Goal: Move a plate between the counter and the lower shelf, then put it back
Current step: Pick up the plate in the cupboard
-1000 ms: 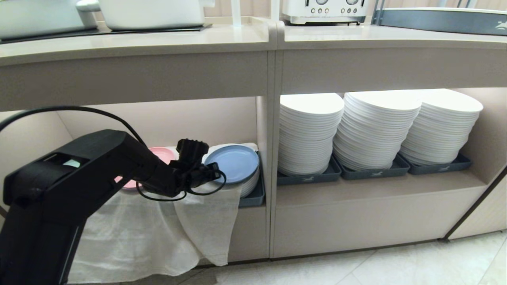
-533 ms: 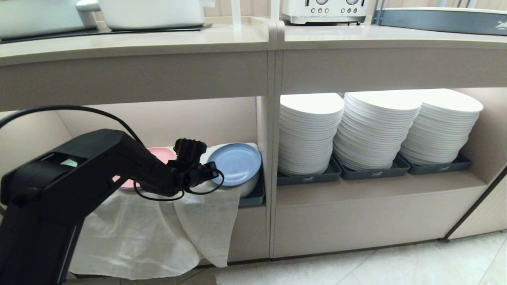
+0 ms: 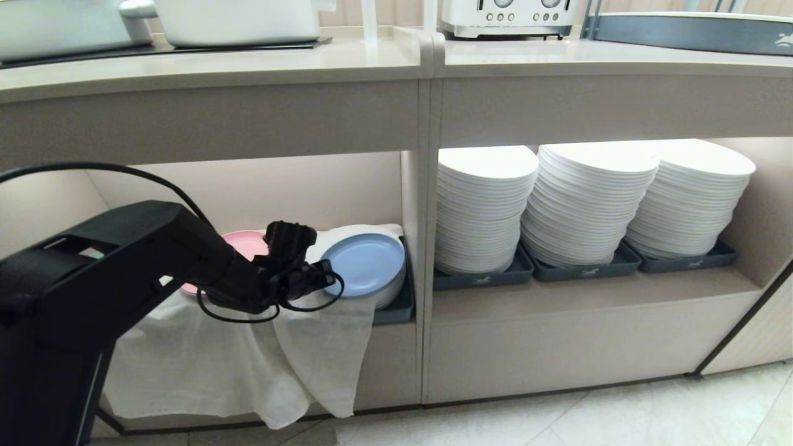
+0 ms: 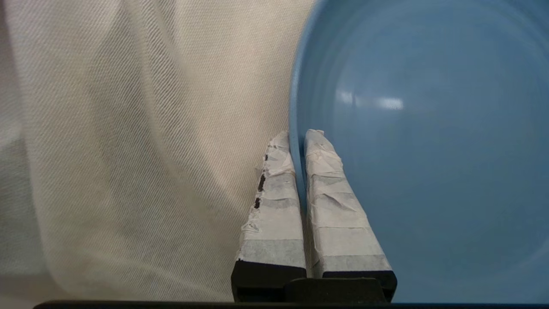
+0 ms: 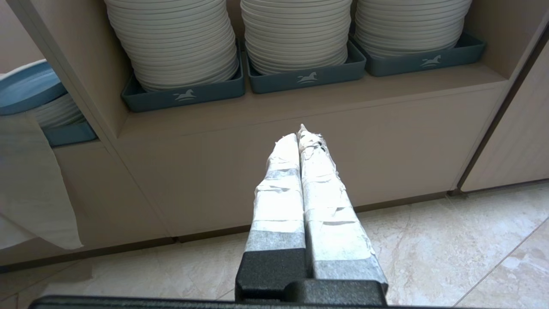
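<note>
The left gripper [image 4: 296, 137] is clamped on the left rim of the blue plate [image 3: 365, 265], which sits in the lower shelf [image 3: 322, 186], left of centre in the frame. Lifting to the counter [image 3: 248, 65] and returning both seem left. The draped cloth [image 3: 235, 365], pink plate [image 3: 245, 241] and shelf divider [image 3: 414, 260] crowd it. The right gripper [image 5: 300, 133] is closed, empty.

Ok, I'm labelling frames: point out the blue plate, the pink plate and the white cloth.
blue plate [image 3: 367, 265], head view, centre of its face.
pink plate [image 3: 245, 242], head view, visible top face.
white cloth [image 3: 204, 365], head view, hanging front drape.
</note>
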